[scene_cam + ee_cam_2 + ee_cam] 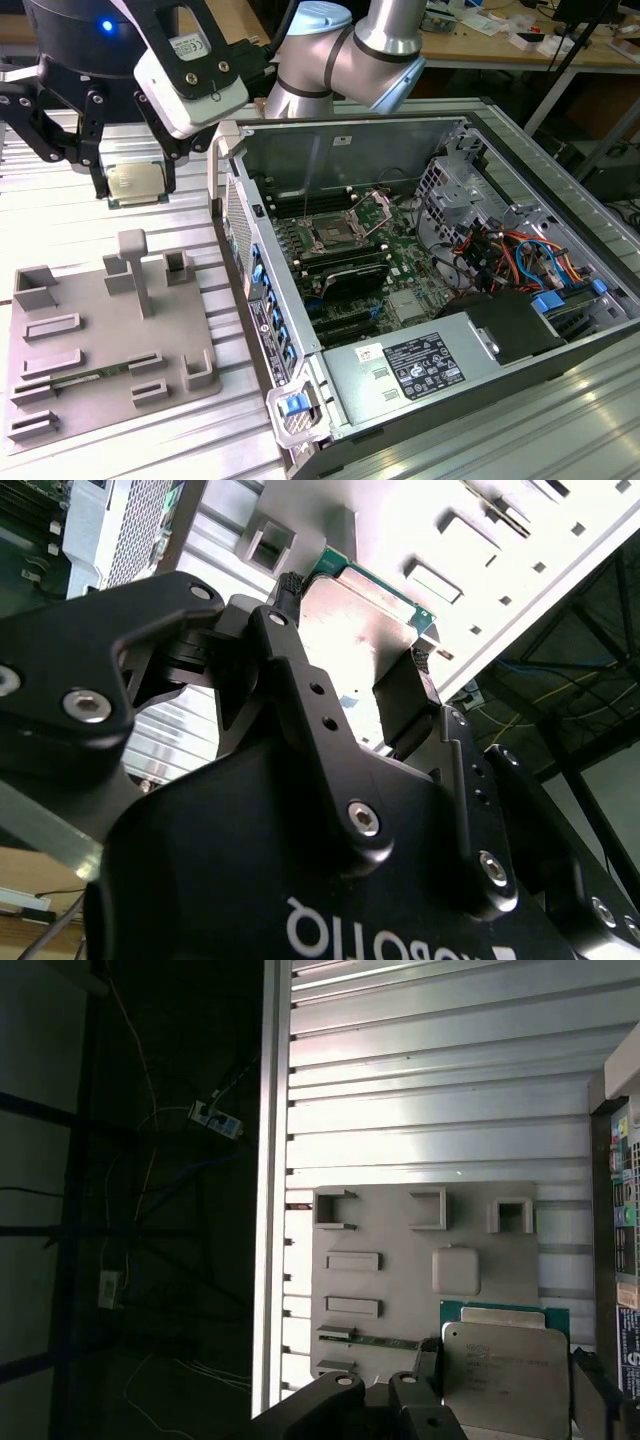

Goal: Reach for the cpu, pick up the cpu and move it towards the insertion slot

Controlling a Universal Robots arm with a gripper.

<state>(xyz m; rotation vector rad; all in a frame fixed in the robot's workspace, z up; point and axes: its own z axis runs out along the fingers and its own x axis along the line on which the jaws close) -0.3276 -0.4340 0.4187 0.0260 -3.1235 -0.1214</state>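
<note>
The arm reaches out beside the open case — its gripper clenched on the cpu, above the table.

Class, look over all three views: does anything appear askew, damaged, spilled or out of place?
Nothing stands out. The pincer grips the cpu by opposite edges beside the open case; the grey fixture plate lies flat on the table.

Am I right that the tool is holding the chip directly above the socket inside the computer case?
Not quite: the tool holds the chip outside the computer case, on the exterior view's left of it, away from the socket; the exterior view shows this.
</note>
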